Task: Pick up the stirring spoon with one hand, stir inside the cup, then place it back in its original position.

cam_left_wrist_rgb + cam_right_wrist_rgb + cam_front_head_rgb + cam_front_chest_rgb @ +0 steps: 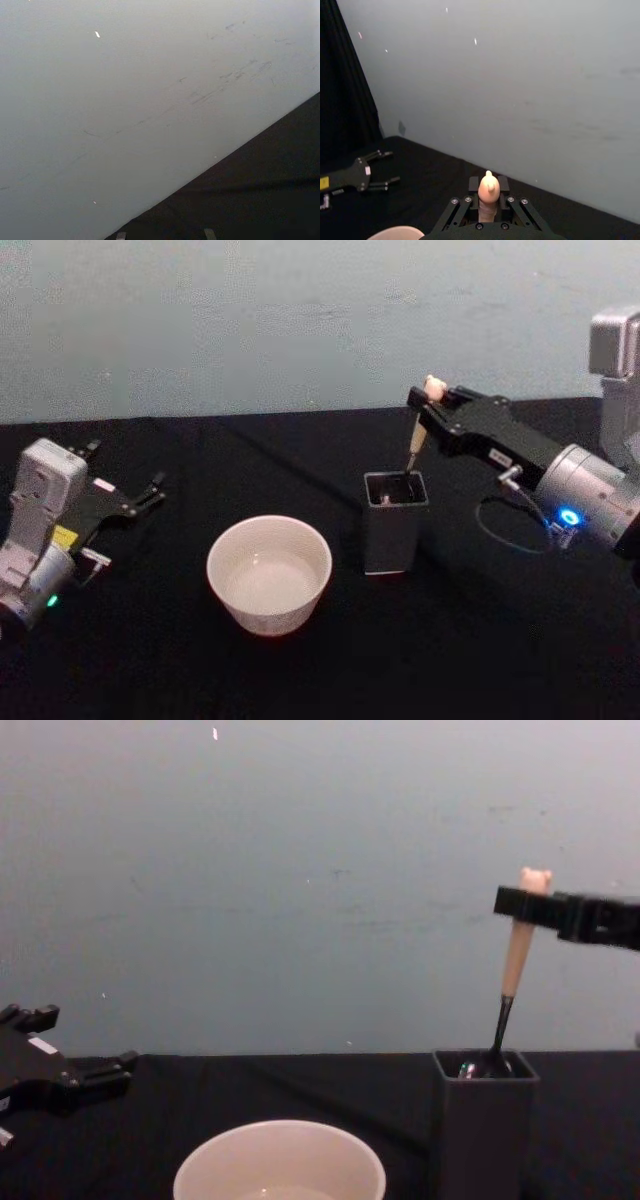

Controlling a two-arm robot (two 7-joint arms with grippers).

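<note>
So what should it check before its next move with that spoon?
1. Grip: right end effector shut on spoon handle, ok.
2. Lift: spoon tip out of holder, not ok; it sits inside.
3. Target: cup upright, apart from holder, ok.
4. Path: table between holder and cup free, ok.
5. Other arm: left end effector parked far left, open, ok.
6. Liquid in cup: cannot tell.

The bowl of the stirring spoon (pixel 517 958) sat down inside the dark holder (pixel 484 1125), hidden by its walls; in the chest view the bottom edge cut off the holder's base and the lower part of the cup (pixel 280 1152); the right edge cut off the right gripper (pixel 524 904) just behind its fingers; the left edge cut off the left gripper (pixel 62 1081).
</note>
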